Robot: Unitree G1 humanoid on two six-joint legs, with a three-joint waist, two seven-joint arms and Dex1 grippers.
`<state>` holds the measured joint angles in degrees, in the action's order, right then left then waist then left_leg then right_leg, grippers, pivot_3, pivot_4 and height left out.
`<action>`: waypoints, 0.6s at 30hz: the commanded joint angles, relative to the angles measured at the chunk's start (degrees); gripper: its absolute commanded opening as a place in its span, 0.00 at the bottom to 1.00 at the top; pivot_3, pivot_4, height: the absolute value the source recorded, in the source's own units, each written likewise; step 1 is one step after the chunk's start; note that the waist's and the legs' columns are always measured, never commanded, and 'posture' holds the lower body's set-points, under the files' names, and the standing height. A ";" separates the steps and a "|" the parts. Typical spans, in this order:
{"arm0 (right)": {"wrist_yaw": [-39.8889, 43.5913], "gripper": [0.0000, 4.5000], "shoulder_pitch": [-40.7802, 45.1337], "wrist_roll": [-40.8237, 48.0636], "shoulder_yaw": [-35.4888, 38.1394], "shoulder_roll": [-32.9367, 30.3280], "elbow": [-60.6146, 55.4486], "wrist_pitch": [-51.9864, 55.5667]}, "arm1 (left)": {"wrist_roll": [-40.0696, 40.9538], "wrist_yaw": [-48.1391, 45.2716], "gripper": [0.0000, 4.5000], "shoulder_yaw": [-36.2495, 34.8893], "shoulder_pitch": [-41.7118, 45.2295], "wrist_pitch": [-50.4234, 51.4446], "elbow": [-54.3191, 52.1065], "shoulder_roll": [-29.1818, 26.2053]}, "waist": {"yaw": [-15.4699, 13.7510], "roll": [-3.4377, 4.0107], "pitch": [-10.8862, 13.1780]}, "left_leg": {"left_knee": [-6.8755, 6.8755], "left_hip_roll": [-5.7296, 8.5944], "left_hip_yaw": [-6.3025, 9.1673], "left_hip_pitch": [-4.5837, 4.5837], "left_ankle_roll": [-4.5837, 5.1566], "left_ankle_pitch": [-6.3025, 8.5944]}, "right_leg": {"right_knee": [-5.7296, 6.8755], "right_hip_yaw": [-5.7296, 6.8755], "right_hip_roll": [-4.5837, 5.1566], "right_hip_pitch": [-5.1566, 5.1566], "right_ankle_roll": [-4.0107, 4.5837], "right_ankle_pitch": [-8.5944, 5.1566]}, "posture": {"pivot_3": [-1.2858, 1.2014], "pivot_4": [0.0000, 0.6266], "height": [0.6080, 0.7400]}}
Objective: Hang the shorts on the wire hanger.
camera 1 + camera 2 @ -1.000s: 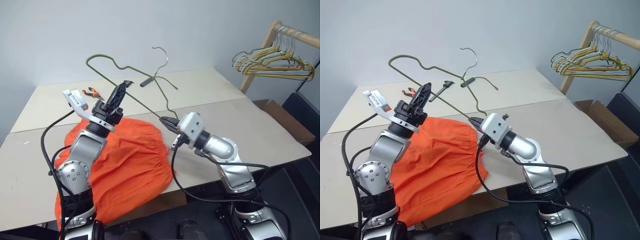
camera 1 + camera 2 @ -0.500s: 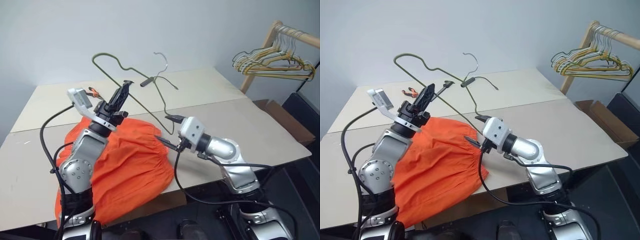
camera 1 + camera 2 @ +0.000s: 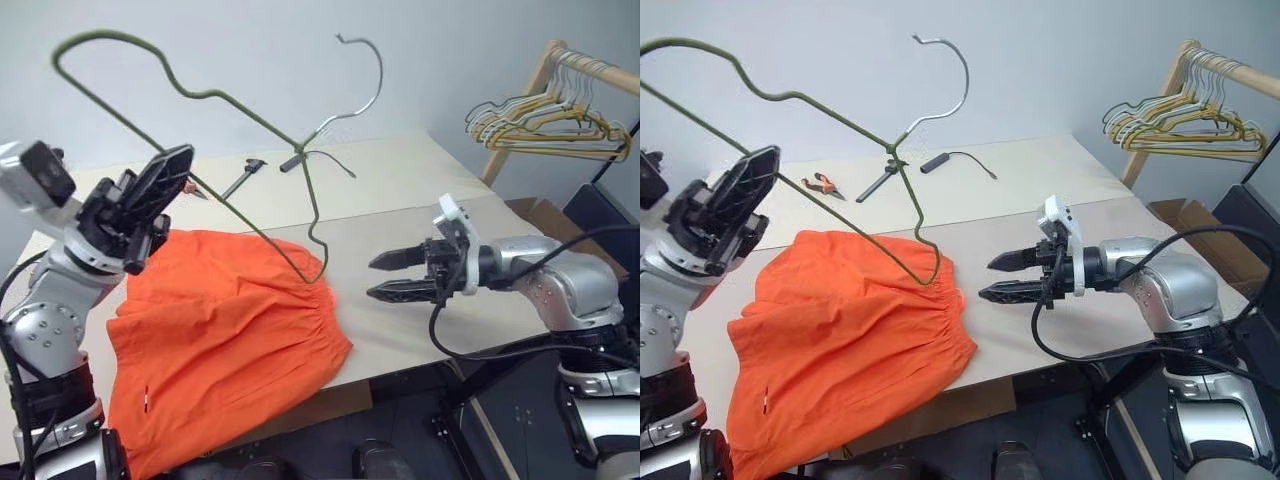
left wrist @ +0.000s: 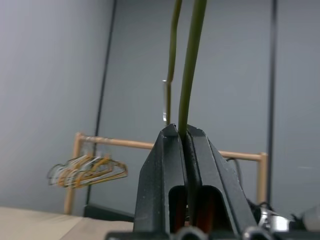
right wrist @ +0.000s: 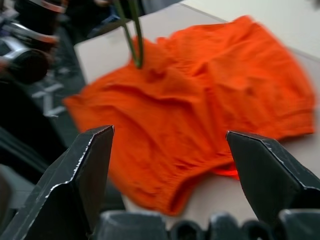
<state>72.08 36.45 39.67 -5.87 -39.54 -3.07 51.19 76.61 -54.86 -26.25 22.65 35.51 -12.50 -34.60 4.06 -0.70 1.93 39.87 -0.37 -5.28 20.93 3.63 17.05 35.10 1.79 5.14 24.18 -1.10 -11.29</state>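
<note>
The orange shorts [image 3: 220, 330] lie flat on the table [image 3: 450, 200], with the gathered waistband toward the right. My left gripper [image 3: 180, 158] is raised at the left and shut on the olive wire hanger [image 3: 240, 105]. The hanger stands tilted in the air with its hook [image 3: 365, 70] up high. Its lowest bend [image 3: 318, 275] reaches down to the waistband. In the left wrist view the fingers [image 4: 165, 150] pinch the wire [image 4: 192, 60]. My right gripper [image 3: 372, 278] hovers open just right of the waistband, pointing at it, with nothing between its fingers [image 5: 90, 165].
A wooden rack [image 3: 590, 70] holding a bunch of yellow and grey hangers [image 3: 545, 120] stands at the far right, with a cardboard box [image 3: 560, 235] below it. On the far half of the table lie a black cable [image 3: 300, 160], a black tool [image 3: 878, 182] and orange-handled pliers [image 3: 820, 183].
My right gripper opened, let go of the hanger's lower bend and drew back to the right. My left arm lifted and swung the hanger higher and to the left.
</note>
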 commanded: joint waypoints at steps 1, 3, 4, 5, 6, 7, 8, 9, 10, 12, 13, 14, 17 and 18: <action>-0.46 0.93 3.23 2.29 -0.73 3.61 0.29 2.75 | 0.24 -3.55 0.00 0.39 2.43 0.40 0.31 -0.86 | 0.10 0.00 0.00 | 0.02 0.01 -0.01 0.05 0.00 0.00 | 0.01 -0.02 0.00 0.05 -0.01 0.02 | 0.47 0.00 1.00; -2.57 0.93 4.29 2.26 -1.11 6.18 -0.50 3.58 | -0.28 -3.76 0.00 0.79 2.95 0.00 0.62 -0.13 | 0.07 0.00 0.00 | 0.04 0.01 0.01 0.13 -0.01 -0.01 | 0.01 0.00 0.01 0.10 -0.02 0.04 | 0.47 0.00 1.00; -3.80 0.93 4.66 2.23 -1.16 7.63 -0.91 3.61 | -0.56 -3.81 0.00 1.02 3.09 -0.14 0.72 0.24 | 0.07 0.00 0.00 | 0.04 0.00 0.01 0.14 -0.03 -0.01 | 0.01 0.00 0.01 0.10 -0.03 0.04 | 0.47 0.00 1.00; -5.39 0.93 5.02 2.03 -1.31 9.13 -1.16 3.78 | -0.88 -3.91 0.00 1.26 3.17 -0.28 0.79 0.57 | 0.07 0.01 0.00 | 0.03 0.01 0.01 0.15 -0.05 -0.02 | 0.01 0.00 0.03 0.12 -0.03 0.04 | 0.47 0.00 1.00; -6.21 0.93 5.24 2.52 -1.20 10.14 -1.30 4.52 | -1.12 -3.94 0.00 1.43 3.19 -0.38 0.79 0.83 | 0.05 0.01 0.00 | 0.03 0.02 0.01 0.16 -0.23 -0.13 | 0.01 -0.01 0.04 0.13 -0.03 0.04 | 0.47 0.00 1.00; -6.80 0.93 5.10 3.10 -0.92 11.04 -1.92 4.77 | -1.48 -3.87 0.00 1.58 3.20 -0.58 0.69 1.08 | 0.05 0.01 0.00 | 0.03 0.02 0.01 0.16 -0.26 -0.14 | 0.01 -0.01 0.04 0.12 -0.03 0.05 | 0.47 0.00 1.00; -7.58 0.93 5.05 3.57 -0.63 11.79 -2.38 5.29 | -1.70 -3.86 0.00 1.61 3.19 -0.74 0.58 1.29 | 0.00 0.00 0.00 | 0.04 0.02 0.00 0.18 -0.26 -0.14 | 0.00 -0.01 0.04 0.13 -0.03 0.05 | 0.47 0.00 1.00; -8.46 0.93 5.08 4.27 -0.23 12.55 -2.53 6.10 | -1.83 -3.86 0.00 1.60 3.14 -0.86 0.46 1.47 | -0.06 0.00 0.00 | 0.04 0.02 0.00 0.19 -0.26 -0.14 | 0.00 0.00 0.05 0.14 -0.04 0.05 | 0.47 0.00 1.00; -9.19 0.93 5.17 4.74 0.05 13.14 -2.58 6.58 | -2.06 -3.82 0.00 1.61 3.11 -0.96 0.37 1.58 | -0.10 0.01 0.00 | 0.04 0.03 0.01 0.21 -0.27 -0.14 | 0.00 0.02 0.07 0.13 -0.04 0.06 | 0.47 0.00 1.00; -10.35 0.93 5.27 4.99 0.15 14.01 -2.76 7.12 | -2.55 -3.39 0.00 1.56 3.01 -1.21 0.28 1.86 | -0.08 0.01 0.00 | 0.04 0.05 0.01 0.21 -0.28 -0.15 | -0.01 0.02 0.10 0.14 -0.05 0.07 | 0.47 0.00 1.00; -10.81 0.93 5.26 5.05 0.03 14.25 -2.90 7.21 | -2.66 -3.40 0.00 1.52 2.91 -1.33 0.20 1.98 | -0.07 0.01 0.00 | 0.05 0.06 0.00 0.21 -0.27 -0.14 | -0.01 0.01 0.12 0.13 -0.05 0.07 | 0.47 0.00 1.00; -11.08 0.93 5.33 5.37 0.02 14.41 -2.89 7.49 | -2.71 -3.40 0.00 1.51 2.93 -1.38 0.17 2.07 | -0.04 0.00 0.00 | 0.04 0.07 0.00 0.21 -0.27 -0.14 | -0.02 0.01 0.13 0.13 -0.05 0.07 | 0.47 0.00 1.00; -11.66 0.93 5.57 6.13 -0.08 14.68 -3.06 7.79 | -2.85 -3.17 0.00 1.47 2.99 -1.47 0.28 2.42 | 0.00 0.01 0.00 | 0.04 0.07 0.00 0.21 -0.25 -0.13 | -0.02 0.00 0.12 0.14 -0.06 0.08 | 0.47 0.00 1.00; -11.91 0.93 5.69 6.27 -0.07 14.79 -2.99 7.90 | -2.99 -3.15 0.00 1.50 2.98 -1.49 0.30 2.47 | 0.02 0.01 0.00 | 0.04 0.07 0.00 0.21 -0.24 -0.12 | -0.01 0.01 0.11 0.14 -0.06 0.08 | 0.47 0.00 1.00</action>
<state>60.55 40.20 44.12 -7.97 -25.21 -4.38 58.75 74.02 -58.07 -24.15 24.53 35.09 -11.43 -32.16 4.09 -0.69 1.93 39.91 -0.31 -5.28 21.13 3.39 16.93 35.10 1.79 5.25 24.32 -1.16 -11.21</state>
